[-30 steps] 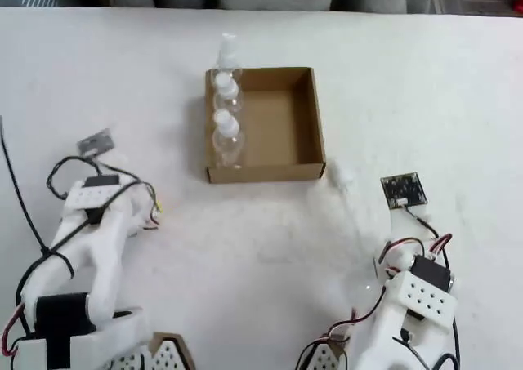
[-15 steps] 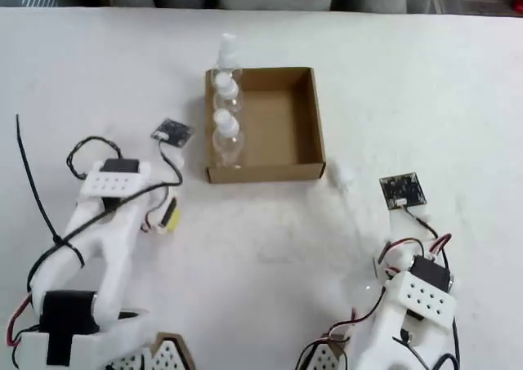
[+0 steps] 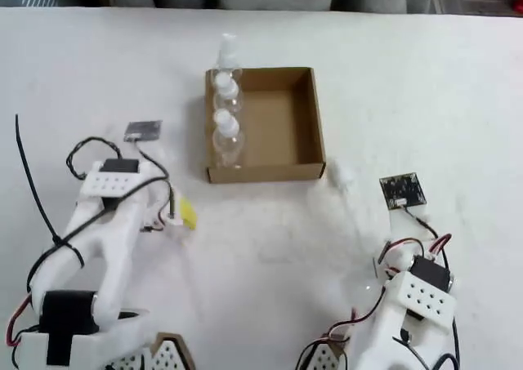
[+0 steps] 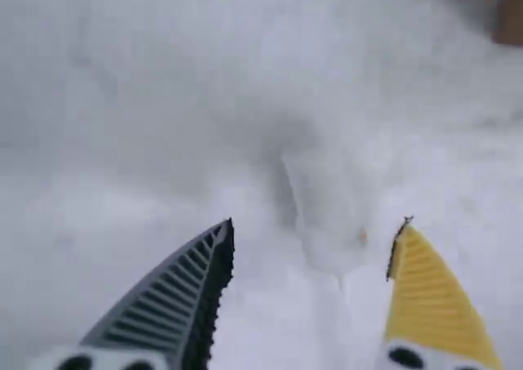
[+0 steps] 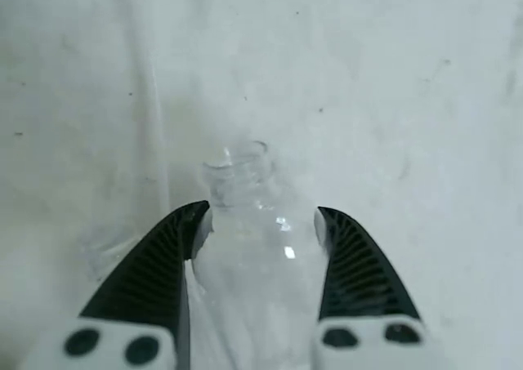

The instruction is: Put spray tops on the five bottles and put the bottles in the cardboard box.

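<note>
The right gripper [image 5: 263,216] clamps an uncapped bottle [image 5: 253,256] at the high view's lower right; the left gripper [image 4: 315,223] gapes wide above the table [image 3: 425,76], lower left. Three capped bottles [image 3: 228,141] sit in the cardboard box [image 3: 261,174], upper centre.

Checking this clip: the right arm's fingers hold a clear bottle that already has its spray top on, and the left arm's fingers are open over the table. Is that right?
Not quite. The bottle in the right gripper has a bare, open neck with no spray top on it, as the right wrist view shows. The left gripper is open over the table, as stated.
</note>
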`<state>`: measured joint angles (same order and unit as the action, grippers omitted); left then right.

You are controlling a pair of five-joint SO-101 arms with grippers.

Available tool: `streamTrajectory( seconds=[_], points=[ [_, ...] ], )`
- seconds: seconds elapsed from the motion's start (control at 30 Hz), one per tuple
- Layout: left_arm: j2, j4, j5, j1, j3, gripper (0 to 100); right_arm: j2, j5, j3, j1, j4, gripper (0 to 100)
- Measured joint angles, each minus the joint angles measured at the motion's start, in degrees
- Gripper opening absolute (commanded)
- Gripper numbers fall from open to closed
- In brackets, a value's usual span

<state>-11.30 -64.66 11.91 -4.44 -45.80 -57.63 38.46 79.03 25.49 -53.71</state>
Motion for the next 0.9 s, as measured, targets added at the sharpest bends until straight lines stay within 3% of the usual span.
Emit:
streamTrajectory(
  seconds=[0.17,0.27,0.43,0.7,0.9],
  points=[
    [0.0,0.0,13.8,1.1,0.0,30,0.0,0.0,0.0,0.0,0.0,1.7],
    [0.0,0.0,17.8,3.7,-0.2,30,0.0,0.0,0.0,0.0,0.0,1.7],
    [0.0,0.0,18.7,8.8,-1.9,30,0.0,0.0,0.0,0.0,0.0,1.7],
    [0.1,0.3,19.0,9.4,-1.9,30,0.0,0.0,0.1,0.0,0.0,1.7],
    [0.7,1.4,19.2,8.2,-1.9,12,0.0,0.0,0.1,0.0,0.0,1.7]
  ],
)
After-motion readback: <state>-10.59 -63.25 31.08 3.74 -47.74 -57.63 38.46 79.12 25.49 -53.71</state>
